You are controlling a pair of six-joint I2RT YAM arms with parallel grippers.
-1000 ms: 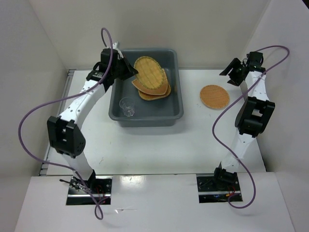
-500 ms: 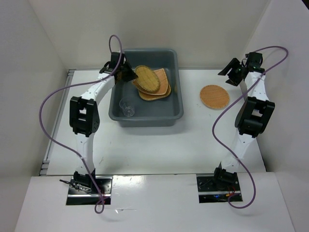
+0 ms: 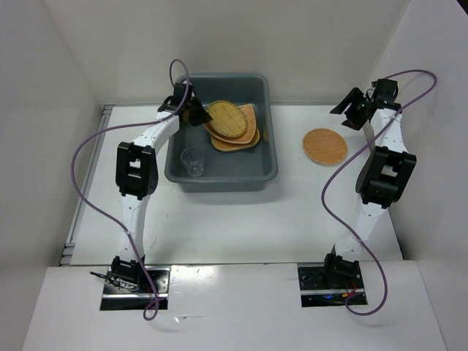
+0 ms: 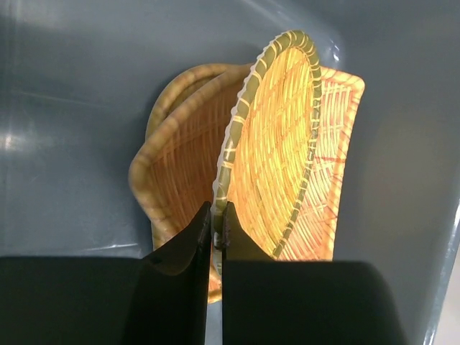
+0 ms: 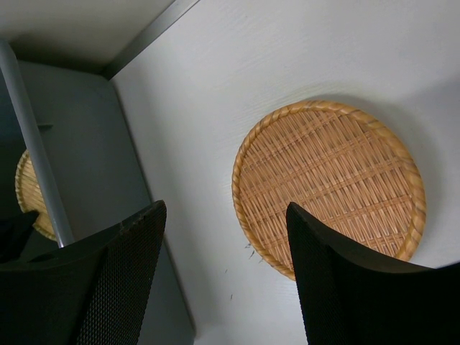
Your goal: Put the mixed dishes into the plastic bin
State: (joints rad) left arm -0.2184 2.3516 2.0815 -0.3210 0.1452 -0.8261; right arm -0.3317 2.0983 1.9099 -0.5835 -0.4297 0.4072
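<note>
Because it should land flat on the others, my left hand (image 4: 217, 215) has its fingers pressed together on the rim of the round woven bamboo plate (image 4: 277, 151). It holds the plate tilted on edge inside the large dark grey plastic bin (image 3: 235, 167), just over the stack of tan woven plates (image 3: 247, 137) at the far end. The small clear plastic cup (image 3: 193, 162) stands apart at the near left of the bin, out of the way of that drop. My right hand (image 5: 223, 210) hangs spread wide over the white desk (image 5: 287, 57), above the last round woven plate (image 5: 330, 188), which lies outside the bin and to its right; I judge that hand is poised for the next pick. The tilted plate covers only part of the stack, so I can sort the shapes beneath it, but cannot tell whether its lower edge touches them. My own dark fingers cut off the bottom of both wrist views, and one hides part of the desk plate's edge.
</note>
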